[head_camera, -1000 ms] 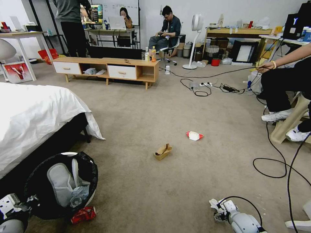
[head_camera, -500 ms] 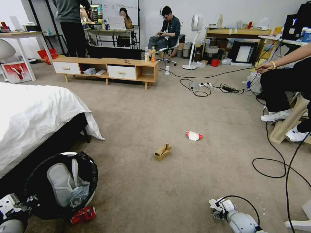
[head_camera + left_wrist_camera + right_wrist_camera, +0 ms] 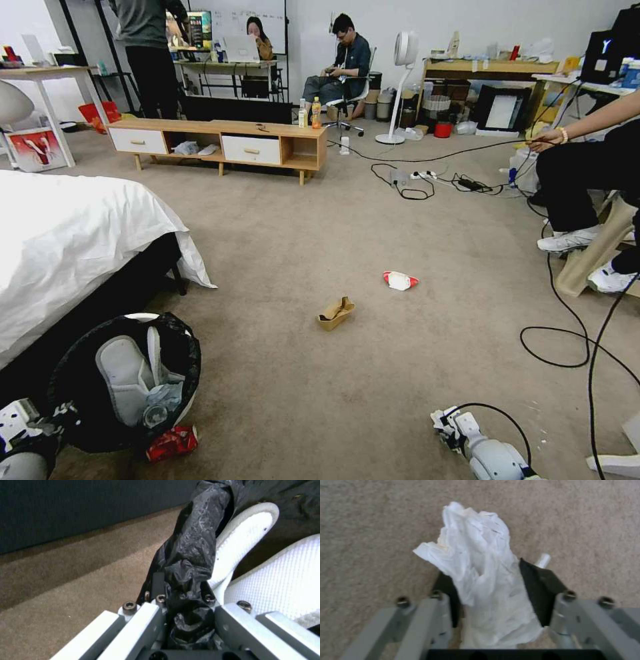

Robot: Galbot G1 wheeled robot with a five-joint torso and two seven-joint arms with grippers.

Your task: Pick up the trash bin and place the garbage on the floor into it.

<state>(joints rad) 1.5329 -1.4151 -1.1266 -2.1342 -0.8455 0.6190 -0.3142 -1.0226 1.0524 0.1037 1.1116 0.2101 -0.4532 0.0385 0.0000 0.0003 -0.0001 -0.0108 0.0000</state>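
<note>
Trash bin [image 3: 127, 380]: rim and black bag pinched by left gripper [image 3: 186, 610], beside the bed [image 3: 67, 233]. Crumpled tissue [image 3: 480, 575]: between closing right gripper [image 3: 493, 600] fingers on carpet [image 3: 347, 220].

Open carpet [image 3: 320, 220] spreads from the 6 o'clock edge of the head view up to the low wooden TV cabinet [image 3: 220, 143] at 11 o'clock. Only a tan folded cardboard [image 3: 335, 313] and a red-and-white packet [image 3: 400, 280] interrupt it near centre. At 9 o'clock the bed [image 3: 73, 240] walls off the side; the trash bin [image 3: 127, 380] stands at 7 o'clock. Black cables [image 3: 567, 333] loop at 4 o'clock, beside a seated person's legs [image 3: 580, 200] at 3 o'clock.
</note>
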